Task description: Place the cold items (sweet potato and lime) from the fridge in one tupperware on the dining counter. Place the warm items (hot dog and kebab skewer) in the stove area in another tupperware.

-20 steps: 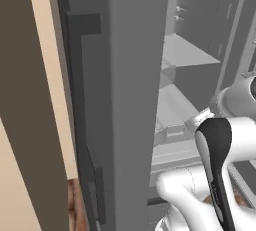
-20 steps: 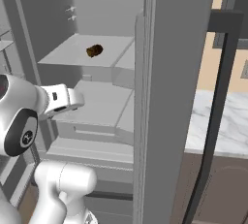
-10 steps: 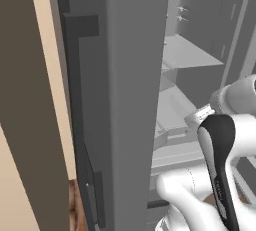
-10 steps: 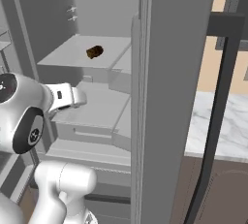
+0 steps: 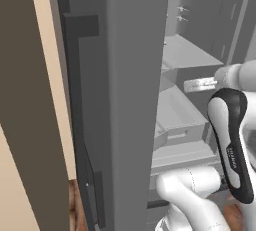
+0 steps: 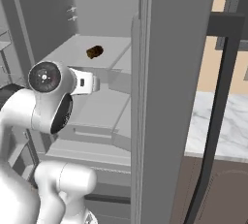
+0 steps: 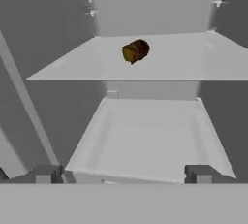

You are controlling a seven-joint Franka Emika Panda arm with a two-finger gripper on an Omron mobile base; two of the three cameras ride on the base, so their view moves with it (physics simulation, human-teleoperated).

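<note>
The fridge [image 6: 169, 102] stands open, with pale grey shelves inside. The sweet potato [image 7: 135, 51] is a small dark brown lump lying alone on the upper shelf [image 7: 189, 65]; it also shows at the shelf's back in the right base view [image 6: 94, 52]. My gripper [image 7: 122, 174] is open, its two tips wide apart with nothing between them. It points into the fridge, short of the sweet potato and lower than it. The white hand [image 6: 85, 82] hangs in front of the shelves [image 5: 200, 85]. The lime, hot dog, kebab skewer and tupperwares are out of view.
A pale grey drawer bin [image 7: 150, 140] sits under the upper shelf, straight ahead of the fingertips. The open fridge door with its dark handle [image 5: 82, 105] walls off the left. A white marble counter [image 6: 218, 126] lies right of the fridge, behind a second dark handle [image 6: 220, 97].
The hand has risen and edged closer to the shelves, and the arm's elbow has swung up. The jaws have stayed open. The sweet potato has not moved.
</note>
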